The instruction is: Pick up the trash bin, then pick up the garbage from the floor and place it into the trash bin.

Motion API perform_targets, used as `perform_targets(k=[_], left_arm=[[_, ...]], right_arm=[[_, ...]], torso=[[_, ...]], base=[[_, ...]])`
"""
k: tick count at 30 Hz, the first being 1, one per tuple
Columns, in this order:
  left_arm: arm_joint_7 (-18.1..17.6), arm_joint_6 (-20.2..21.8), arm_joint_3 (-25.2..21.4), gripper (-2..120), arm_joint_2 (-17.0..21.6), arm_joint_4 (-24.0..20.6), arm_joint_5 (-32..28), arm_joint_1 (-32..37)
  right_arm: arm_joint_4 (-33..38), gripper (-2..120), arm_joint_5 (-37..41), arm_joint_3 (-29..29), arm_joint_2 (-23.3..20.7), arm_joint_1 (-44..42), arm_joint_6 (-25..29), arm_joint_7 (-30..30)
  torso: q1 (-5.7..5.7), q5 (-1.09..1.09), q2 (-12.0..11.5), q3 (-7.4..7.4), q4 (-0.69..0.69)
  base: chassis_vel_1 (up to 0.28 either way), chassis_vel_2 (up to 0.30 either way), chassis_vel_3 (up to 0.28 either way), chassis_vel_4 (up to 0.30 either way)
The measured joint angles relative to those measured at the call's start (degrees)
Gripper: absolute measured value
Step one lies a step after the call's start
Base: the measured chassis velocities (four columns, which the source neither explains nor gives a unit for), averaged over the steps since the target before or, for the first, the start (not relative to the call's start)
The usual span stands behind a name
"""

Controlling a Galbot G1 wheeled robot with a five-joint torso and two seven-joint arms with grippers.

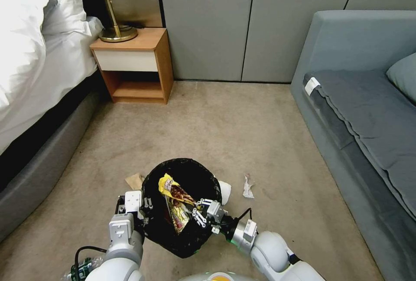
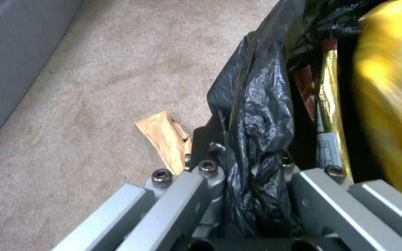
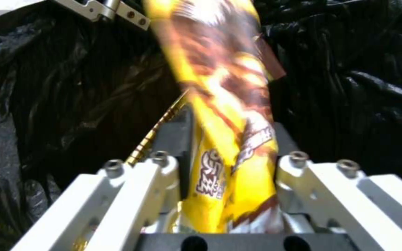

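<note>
- Head view: trash bin (image 1: 182,205) sits lower centre of frame, held off the carpet (image 1: 242,133) by the left gripper (image 1: 145,205), jaws pinched on the black bag (image 2: 252,115) at the rim.
- Right gripper (image 1: 200,212) is over the bin mouth, opening to release a yellow snack wrapper (image 1: 175,200).
- Wrapper judged light, thin, slippery; a pinch across the flat middle suits it.
- Cardboard scrap (image 1: 135,180), white tissue (image 1: 225,191) and foil wrapper (image 1: 248,187) lie on the carpet beside the bin.
</note>
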Motion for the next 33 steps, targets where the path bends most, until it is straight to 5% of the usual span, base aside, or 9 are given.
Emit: perform_targets(k=[19,33], left_arm=[[0.1,0.1,-0.2,3,0.4,-0.4,-0.4,0.0],[0.0,0.6,-0.9,3,0.8,0.2,-0.3,-0.1]], right_arm=[[2.0,98,-0.2,1.6,-0.6,-0.8,0.0,-0.2],[16.8,100,2.6,7.3,-6.4,-4.3,0.0,1.5]], torso=[[0.00,0.01,0.0,0.00,0.00],[0.00,0.00,0.0,0.00,0.00]], base=[[0.000,0.000,0.000,0.000],[0.000,0.000,0.000,0.000]])
